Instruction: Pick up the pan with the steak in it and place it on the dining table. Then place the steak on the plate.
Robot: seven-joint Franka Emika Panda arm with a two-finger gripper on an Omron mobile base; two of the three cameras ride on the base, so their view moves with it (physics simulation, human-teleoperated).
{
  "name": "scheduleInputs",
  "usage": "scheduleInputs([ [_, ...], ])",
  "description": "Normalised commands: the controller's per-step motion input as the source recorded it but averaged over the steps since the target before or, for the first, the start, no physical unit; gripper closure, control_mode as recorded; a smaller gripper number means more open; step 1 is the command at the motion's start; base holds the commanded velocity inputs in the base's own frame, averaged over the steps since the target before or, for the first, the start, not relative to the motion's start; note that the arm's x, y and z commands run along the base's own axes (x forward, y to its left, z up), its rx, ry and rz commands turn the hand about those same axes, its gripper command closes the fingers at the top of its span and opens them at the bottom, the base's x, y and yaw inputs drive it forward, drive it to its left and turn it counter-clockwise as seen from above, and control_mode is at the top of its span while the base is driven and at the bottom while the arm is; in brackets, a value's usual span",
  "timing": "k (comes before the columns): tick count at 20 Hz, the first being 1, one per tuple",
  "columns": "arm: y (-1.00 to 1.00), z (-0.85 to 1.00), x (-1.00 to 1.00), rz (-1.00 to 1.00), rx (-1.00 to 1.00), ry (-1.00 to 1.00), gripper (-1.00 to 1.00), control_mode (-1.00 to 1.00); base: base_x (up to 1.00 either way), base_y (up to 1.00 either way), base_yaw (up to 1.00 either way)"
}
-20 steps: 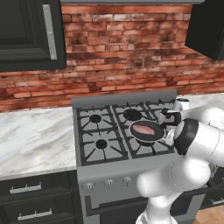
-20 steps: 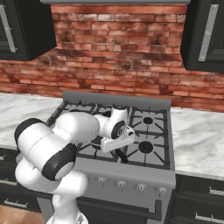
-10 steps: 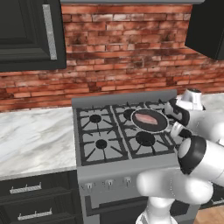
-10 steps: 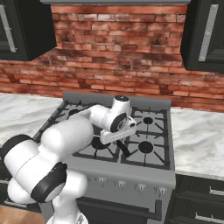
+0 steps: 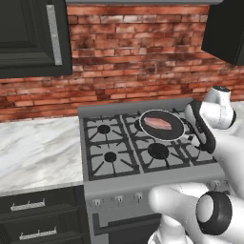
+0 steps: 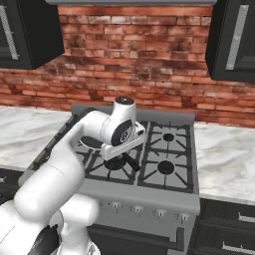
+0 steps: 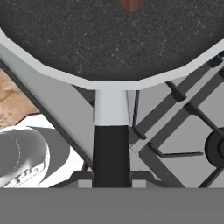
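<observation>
Now the gripper [image 7: 111, 183] stands clamped on the thin black handle [image 7: 111, 153] of the pan [image 5: 162, 125]; a second ago its jaws were partly apart, and half a second ago they had all but finished closing. Nearest the hand camera, the handle runs straight up the middle of the view into a pale collar, which meets the grey rim of the pan just above. Beyond the rim lies the dark, speckled floor of the pan, and at its far edge a sliver of the steak [image 7: 130, 4] shows red. From the left base view, the pan appears over the rear right burner of the stove [image 5: 107, 178], whereas a second ago it appeared lower and over the front middle burner; whether it now rests on the grate or hangs just above it cannot be told. The steak [image 5: 157, 124] lies flat near the middle of the pan. In the right base view the white wrist [image 6: 122, 130] covers most of the pan, leaving a dark arc at its left. Behind the stove rises the red brick wall [image 5: 138, 57], with dark cabinets [image 5: 28, 38] to either side and marble counter [image 5: 33, 152] flanking the range. The closing and the shift together suggest that the grasp is made and the carry begun. Neither the dining table nor the plate lies within these views, so the base probably has to drive before the pan can be set down. A one-sided hold on a thin handle may let the pan tip.
</observation>
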Motion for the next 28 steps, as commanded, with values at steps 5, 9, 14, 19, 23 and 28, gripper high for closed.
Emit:
scheduleInputs([
  [5,0.22,0.54,-0.70,0.20,-0.08,0.00,1.00,-1.00,0.00,0.00,0.00],
  [9,0.09,0.43,-0.72,0.18,0.00,0.00,1.00,-1.00,0.00,0.00,0.00],
  [14,0.05,0.22,-0.50,0.12,0.04,0.11,1.00,-1.00,0.00,0.00,0.00],
  [19,0.06,0.16,-0.45,0.13,0.01,0.23,1.00,-1.00,0.00,0.00,0.00],
  [23,0.03,0.03,-0.26,0.12,0.00,0.18,1.00,-1.00,0.00,0.00,0.00],
  [28,0.00,0.02,-0.05,0.00,0.00,-0.01,1.00,-1.00,0.00,0.00,0.00],
])
